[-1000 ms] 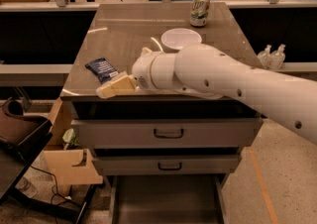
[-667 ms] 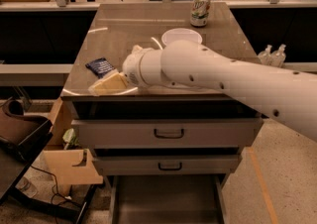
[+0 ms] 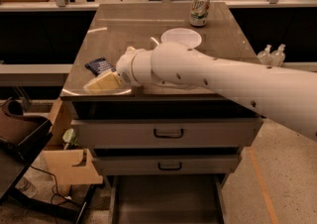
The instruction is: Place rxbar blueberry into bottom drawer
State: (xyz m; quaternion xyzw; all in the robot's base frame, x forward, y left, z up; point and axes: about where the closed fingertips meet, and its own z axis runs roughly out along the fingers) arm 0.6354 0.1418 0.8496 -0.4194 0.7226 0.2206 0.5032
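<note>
On the desk (image 3: 133,25) there is one rxbar blueberry (image 3: 99,65), one green-white soda can (image 3: 199,8) and one round white plate (image 3: 182,37). Below the top are three drawers. The top drawer (image 3: 124,134) and the middle drawer (image 3: 129,165) are shut, each with one dark handle. The bottom drawer (image 3: 166,200) is pulled out toward the camera, and its dark inside is in view. Off the desk's right edge stand two small clear bottles (image 3: 270,54), and by the lower left side sits one cardboard box (image 3: 69,163).

One white arm (image 3: 213,77) reaches in from the right and crosses the front half of the desk. Its end effector (image 3: 99,84) lies low at the front left corner, pointing left along the front edge. It shows as a single pale tan wedge, but its fingers are apart. It grips nothing that can be seen.

The rxbar blueberry lies flat on the desk near the left edge, just behind the end effector and toward the front left corner. Its near end meets the upper side of the tan wedge in this view, and whether the two touch cannot be told. The can stands upright near the back right corner, and the plate lies in front of it, right of the middle
</note>
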